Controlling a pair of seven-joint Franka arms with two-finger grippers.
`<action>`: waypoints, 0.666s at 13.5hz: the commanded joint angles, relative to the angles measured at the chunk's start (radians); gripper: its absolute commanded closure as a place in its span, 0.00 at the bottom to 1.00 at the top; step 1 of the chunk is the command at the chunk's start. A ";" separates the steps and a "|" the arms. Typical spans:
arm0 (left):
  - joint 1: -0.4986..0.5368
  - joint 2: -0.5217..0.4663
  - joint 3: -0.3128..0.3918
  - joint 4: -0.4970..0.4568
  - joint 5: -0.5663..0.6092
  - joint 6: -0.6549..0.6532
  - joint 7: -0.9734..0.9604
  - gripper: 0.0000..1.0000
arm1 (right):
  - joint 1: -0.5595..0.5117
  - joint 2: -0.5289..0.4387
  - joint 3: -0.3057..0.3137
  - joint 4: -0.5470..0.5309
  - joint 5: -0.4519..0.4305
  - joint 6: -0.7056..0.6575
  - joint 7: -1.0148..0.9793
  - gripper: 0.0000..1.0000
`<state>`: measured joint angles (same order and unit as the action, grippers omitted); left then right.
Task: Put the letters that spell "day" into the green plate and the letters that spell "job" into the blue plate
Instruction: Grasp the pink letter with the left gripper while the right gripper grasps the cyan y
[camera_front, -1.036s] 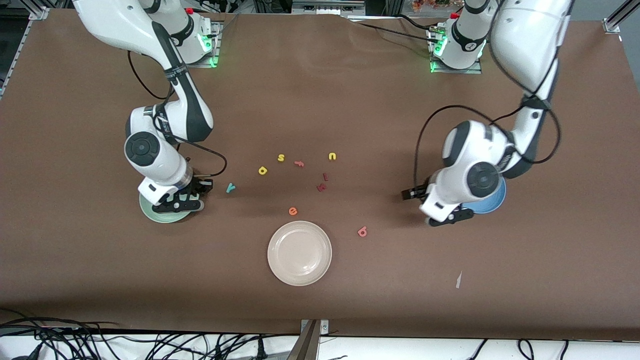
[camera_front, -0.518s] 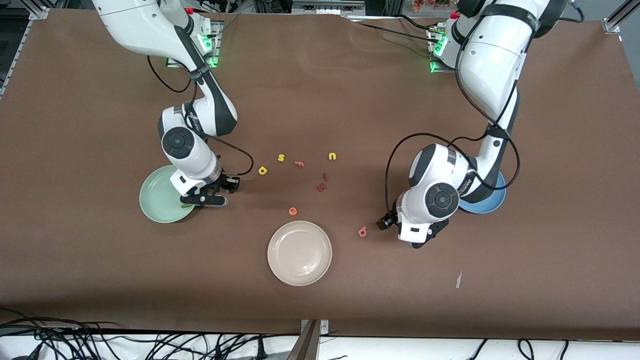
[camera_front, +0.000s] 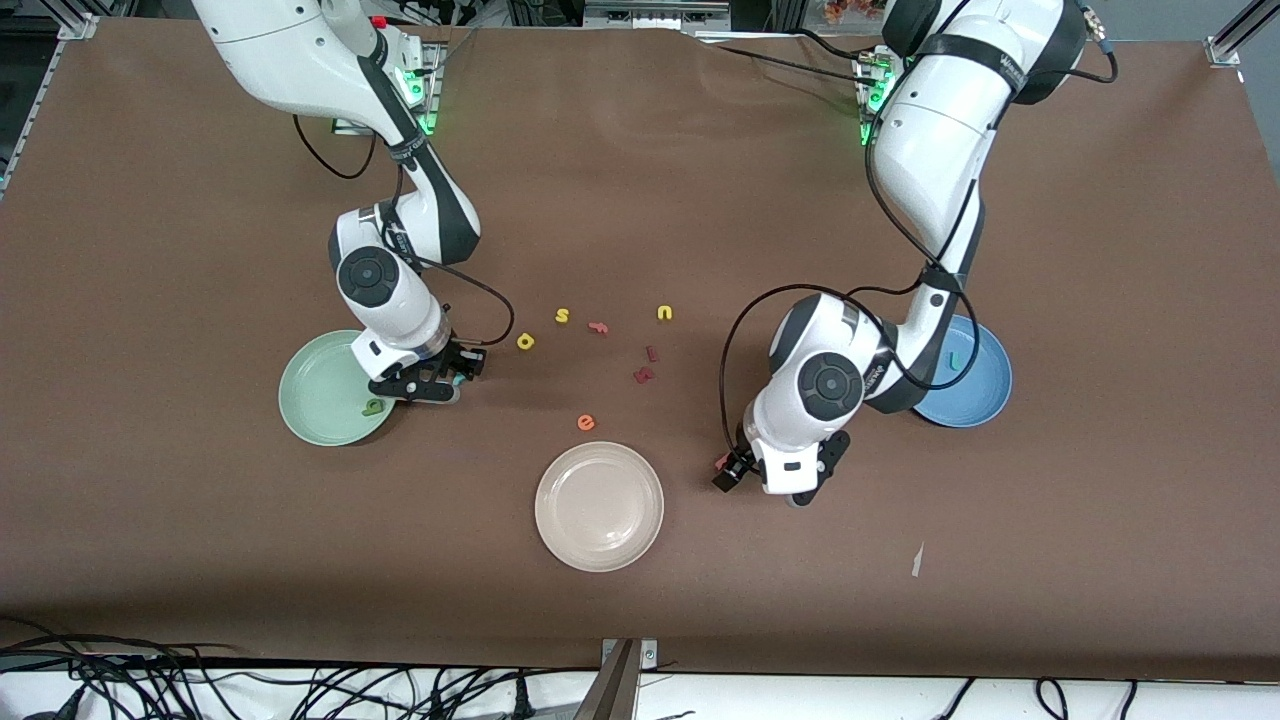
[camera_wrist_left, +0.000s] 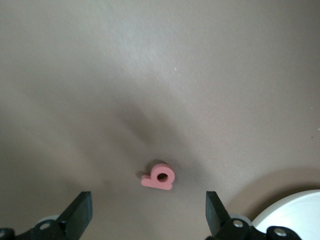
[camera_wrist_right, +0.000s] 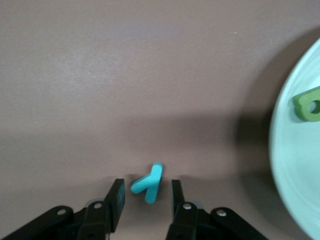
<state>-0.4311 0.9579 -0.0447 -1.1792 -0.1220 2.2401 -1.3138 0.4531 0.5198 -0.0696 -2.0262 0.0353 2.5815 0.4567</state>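
Two arms, both over letters.

Right gripper (camera_wrist_right: 145, 200): jaws part-open, straddling the teal y (camera_wrist_right: 148, 182) on the table, just beside the green plate (camera_front: 310, 385) at its 3 o'clock; placed for a pinch.

Left gripper (camera_wrist_left: 147, 220): jaws wide apart over the pink b (camera_wrist_left: 159, 177), near the white plate (camera_front: 600, 507), about its 2 o'clock.

Plates, three: green holds one green a (camera_front: 375, 406); blue plate (camera_front: 985, 395) shows one teal j (camera_front: 957, 359); white is bare.

Yellow d (camera_front: 526, 341) awaits on the table.

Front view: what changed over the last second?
The right tool left the green plate, leaving the green a there, and now straddles the teal y. The left tool, open, moved from the blue plate to over the pink b. The other letters and the plates stayed put.
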 joint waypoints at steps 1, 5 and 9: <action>-0.034 0.050 0.026 0.043 -0.001 0.036 -0.036 0.00 | 0.003 -0.001 0.002 -0.003 0.008 0.014 0.011 0.54; -0.069 0.071 0.075 0.043 0.004 0.043 -0.036 0.00 | 0.003 0.020 0.002 0.006 0.005 0.034 0.011 0.54; -0.083 0.087 0.085 0.043 0.005 0.070 -0.048 0.02 | 0.003 0.029 0.002 0.006 0.005 0.048 0.011 0.54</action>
<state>-0.4874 1.0184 0.0141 -1.1748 -0.1217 2.2915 -1.3333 0.4537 0.5426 -0.0691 -2.0261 0.0352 2.6165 0.4596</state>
